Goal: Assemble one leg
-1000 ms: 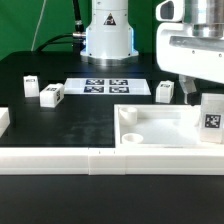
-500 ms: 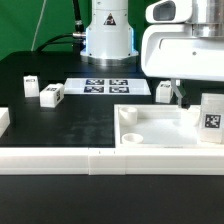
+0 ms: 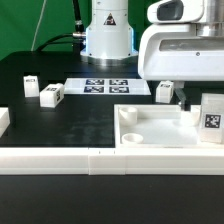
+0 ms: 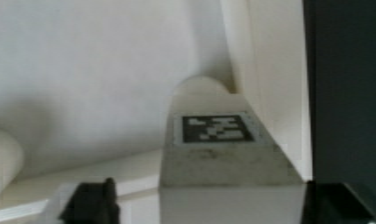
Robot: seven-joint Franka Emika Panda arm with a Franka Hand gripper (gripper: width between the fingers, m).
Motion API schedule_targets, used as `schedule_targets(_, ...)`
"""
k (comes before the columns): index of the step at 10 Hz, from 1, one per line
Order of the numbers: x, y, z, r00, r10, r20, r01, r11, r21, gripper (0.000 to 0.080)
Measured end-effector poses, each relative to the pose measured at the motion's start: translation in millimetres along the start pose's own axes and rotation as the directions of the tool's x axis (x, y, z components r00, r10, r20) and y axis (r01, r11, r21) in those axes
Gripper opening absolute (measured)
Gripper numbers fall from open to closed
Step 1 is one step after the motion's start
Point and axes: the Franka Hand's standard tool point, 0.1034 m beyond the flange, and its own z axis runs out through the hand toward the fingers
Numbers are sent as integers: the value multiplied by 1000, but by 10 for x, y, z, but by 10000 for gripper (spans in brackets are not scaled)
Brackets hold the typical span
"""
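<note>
A leg, a stubby white block with a square tag, stands at the exterior view's right end of the large white tray-like part. My gripper hangs low over that end of the tray. In the wrist view a tagged leg lies between my two dark fingertips, by the tray's wall. My gripper is open, with a gap showing beside one finger. Another leg stands just behind the tray. Two more legs stand at the exterior view's left.
The marker board lies in front of the robot base. A long white rail runs along the table's front. A white block sits at the exterior view's left edge.
My gripper has turned in place over the tray's right end, mostly in the first half second. The legs and tray have not moved.
</note>
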Motion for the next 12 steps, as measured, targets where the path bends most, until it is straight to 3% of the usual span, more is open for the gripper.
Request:
schedule_targets(1, 0, -1, 0, 1000, 11, 0, -11, 1000, 1, 425)
schedule_targets(2, 0, 0, 0, 999, 35, 0, -35, 999, 0, 289)
schedule_targets(4, 3, 11, 1, 996, 92, 1, -92, 996, 3, 290)
schedule_targets(5, -5, 5, 4, 976, 217, 3, -217, 976, 3, 290)
schedule_targets(8, -17, 8, 12, 854, 520, 2, -520, 854, 0, 290)
schedule_targets(11, -19, 14, 12, 581, 814, 0, -814, 581, 7, 290)
schedule_targets(12, -22, 20, 12, 423, 906, 5, -906, 423, 8, 290)
